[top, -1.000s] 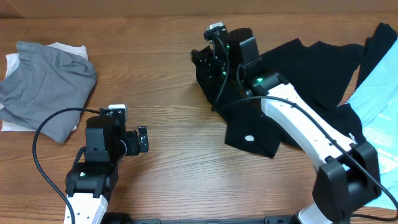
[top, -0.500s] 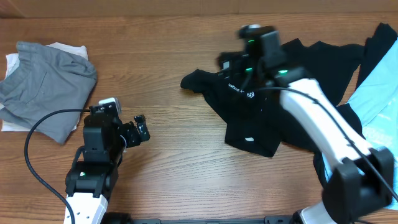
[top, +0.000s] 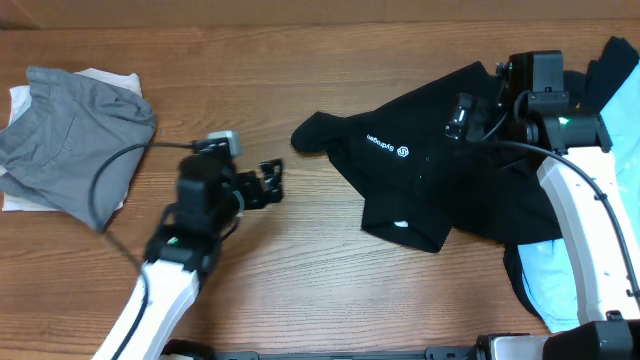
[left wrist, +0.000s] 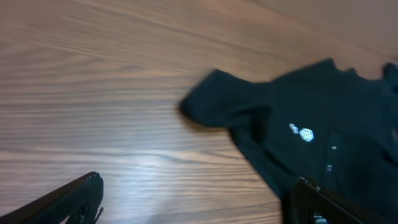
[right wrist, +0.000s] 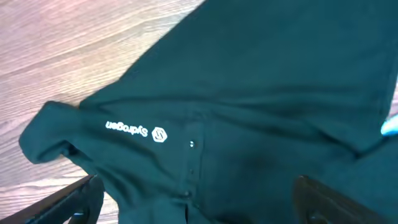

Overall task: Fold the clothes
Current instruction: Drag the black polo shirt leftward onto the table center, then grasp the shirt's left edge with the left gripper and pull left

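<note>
The clothes here are chiefly a black T-shirt point(top: 440, 170) lying loosely spread right of centre, its white logo text point(top: 385, 143) facing up and one sleeve point(top: 312, 130) pointing left. My right gripper point(top: 462, 115) hovers open over the shirt's upper part; in the right wrist view the dark fabric point(right wrist: 249, 93) fills the frame between the spread fingers point(right wrist: 74, 202), which hold nothing. My left gripper point(top: 272, 182) is open over bare wood just left of the sleeve point(left wrist: 211, 102). It is empty, and the shirt body point(left wrist: 323, 130) lies ahead to its right.
A grey garment point(top: 75, 140) lies bunched at the far left on top of a white one point(top: 18, 100). Light blue cloth point(top: 628, 140) sits at the right edge, partly under the black fabric and my right arm. The table is wood point(top: 250, 60).
My right gripper opened, let go of the black shirt and drew back to the right; the shirt now lies spread out. My left arm moved right toward the sleeve.
</note>
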### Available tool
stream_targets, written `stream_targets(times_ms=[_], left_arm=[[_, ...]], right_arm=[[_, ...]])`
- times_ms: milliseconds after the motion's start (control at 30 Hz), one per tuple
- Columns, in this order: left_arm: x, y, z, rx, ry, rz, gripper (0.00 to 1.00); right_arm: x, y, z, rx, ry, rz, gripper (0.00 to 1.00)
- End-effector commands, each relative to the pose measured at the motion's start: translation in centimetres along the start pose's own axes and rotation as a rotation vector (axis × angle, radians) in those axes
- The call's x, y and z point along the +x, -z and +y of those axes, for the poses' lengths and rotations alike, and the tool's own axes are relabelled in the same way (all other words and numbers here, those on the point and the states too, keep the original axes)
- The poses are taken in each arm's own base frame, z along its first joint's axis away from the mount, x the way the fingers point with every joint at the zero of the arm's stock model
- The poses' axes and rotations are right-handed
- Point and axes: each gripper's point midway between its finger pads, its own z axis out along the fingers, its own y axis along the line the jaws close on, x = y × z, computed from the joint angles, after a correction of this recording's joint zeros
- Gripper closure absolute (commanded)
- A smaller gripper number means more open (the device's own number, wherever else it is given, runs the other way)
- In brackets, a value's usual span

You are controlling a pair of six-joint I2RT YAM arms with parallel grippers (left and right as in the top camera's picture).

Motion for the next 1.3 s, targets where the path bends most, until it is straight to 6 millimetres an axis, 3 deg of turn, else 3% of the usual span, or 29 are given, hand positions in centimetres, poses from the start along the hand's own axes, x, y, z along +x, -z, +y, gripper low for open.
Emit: stream_targets(times_ms=[0, 100, 267, 533, 633, 733, 800, 933, 1100, 1267], left_arm=[[1.9, -3.5, -3.0, 0.082, 0.057, 0.062, 0.0], [4.2, -7.0, -5.0, 0.11, 0.068, 0.133, 0.02], [6.7, -11.2, -6.7, 0.098, 0.055, 0.283, 0.05], [7.5, -17.1, -7.5, 0.035, 0.076, 0.404, 0.11], [8.3, -18.5, -7.7, 0.032, 0.117, 0.429, 0.18], [9.6, -19.6, -7.7, 0.022, 0.137, 0.457, 0.32], [10.4, -20.0, -7.9, 0.02, 0.146, 0.475, 0.46], [11.3, -19.8, -8.5, 0.033, 0.137, 0.502, 0.96], [10.5, -18.4, -7.0, -0.016, 0.096, 0.532, 0.96], [2.5, -15.0, -1.3, -0.185, 0.012, 0.429, 0.96]], right_arm=[[-0.1, 0.3, -0.2, 0.009, -0.005, -0.001, 0.0], [0.3, 0.3, -0.3, 0.013, -0.006, 0.012, 0.0], [0.6, 0.3, -0.4, 0.018, -0.006, 0.027, 0.0], [1.2, 0.4, -0.6, 0.026, -0.007, 0.051, 0.0], [1.2, 0.4, -0.6, 0.026, -0.006, 0.051, 0.0], [1.2, 0.4, -0.6, 0.026, -0.007, 0.051, 0.0], [1.2, 0.4, -0.6, 0.026, -0.007, 0.051, 0.0], [1.2, 0.4, -0.6, 0.026, -0.004, 0.05, 0.0], [1.3, 0.4, -0.7, 0.028, -0.005, 0.053, 0.0], [1.5, 0.4, -0.8, 0.031, -0.006, 0.062, 0.0]])
